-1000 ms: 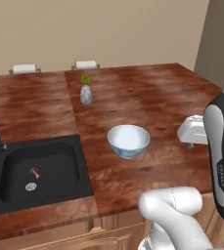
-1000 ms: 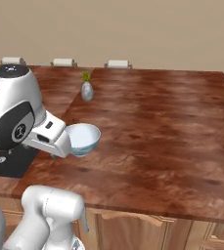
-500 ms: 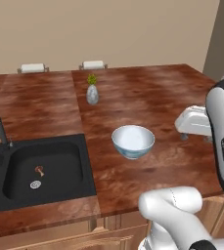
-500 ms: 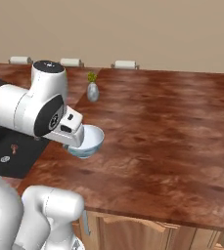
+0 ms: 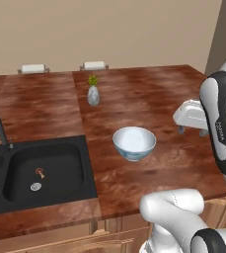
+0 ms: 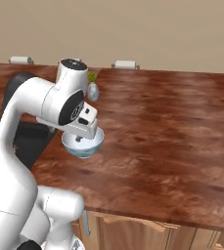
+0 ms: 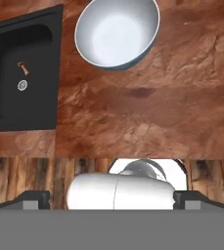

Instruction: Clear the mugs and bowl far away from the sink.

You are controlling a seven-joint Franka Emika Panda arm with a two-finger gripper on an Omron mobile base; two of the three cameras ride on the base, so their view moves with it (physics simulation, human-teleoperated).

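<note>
On the wooden counter (image 5: 154, 104) just right of the black sink (image 5: 40, 168) sits the white bowl (image 5: 134, 143), upright and untouched. Above the counter hangs the gripper (image 5: 191, 129), jaws spread wide with nothing between them. Farther back stands a small grey vase (image 5: 93, 95).

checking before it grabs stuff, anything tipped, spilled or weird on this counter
Nothing stands out. The bowl sits upright on the counter right of the sink, the vase stands upright behind it, and no spill shows.
</note>
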